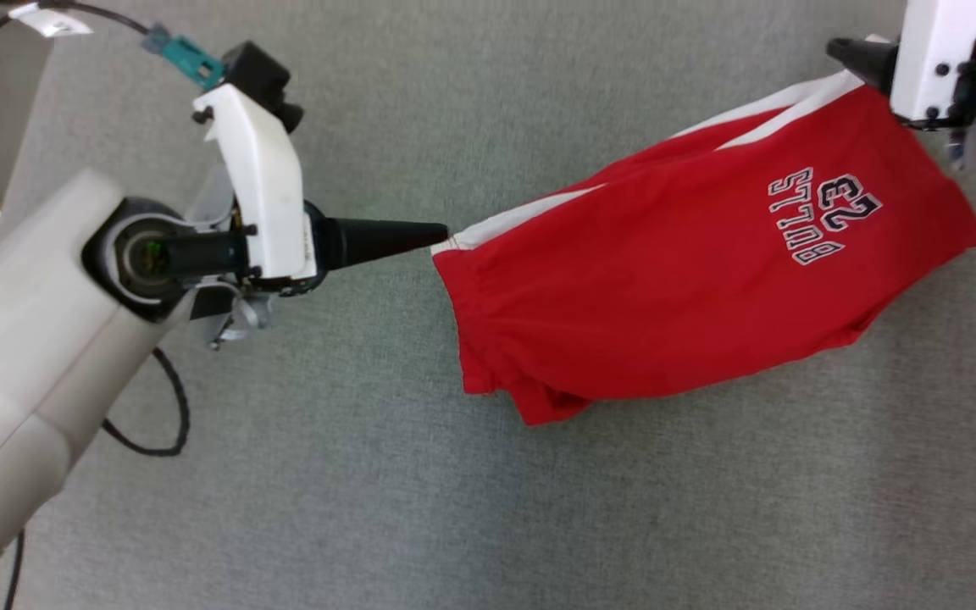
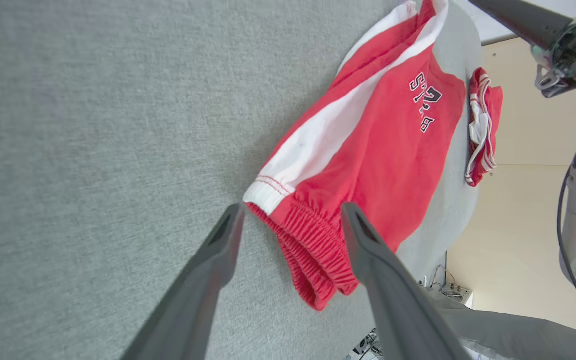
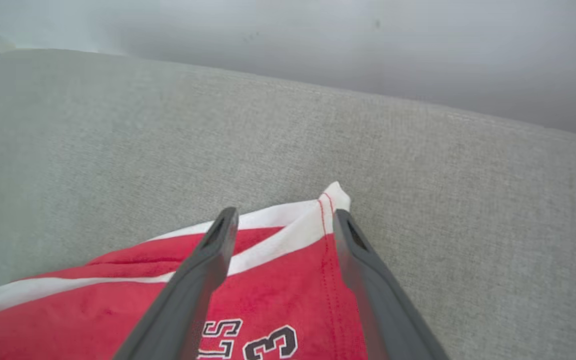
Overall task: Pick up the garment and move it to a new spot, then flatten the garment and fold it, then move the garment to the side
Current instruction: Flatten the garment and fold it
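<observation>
Red shorts [image 1: 691,296] with a white side stripe and a "BULLS 23" print lie on the grey cloth-covered table [image 1: 352,491], reaching from the middle to the upper right. My left gripper [image 1: 444,231] points at the waistband's white corner. In the left wrist view it [image 2: 293,216] is open, and the elastic waistband [image 2: 313,240] lies between its fingers. My right gripper [image 1: 845,52] is at the far hem corner. It [image 3: 284,221] is open too, its fingers straddling the white stripe [image 3: 293,225] by the hem.
A second red-and-white garment [image 2: 483,130] lies bunched near the table's far edge, beyond the shorts. A black cable [image 1: 173,415] loops beside my left arm. The right arm's body [image 2: 568,45] shows in the left wrist view. Bare grey cloth stretches below and left of the shorts.
</observation>
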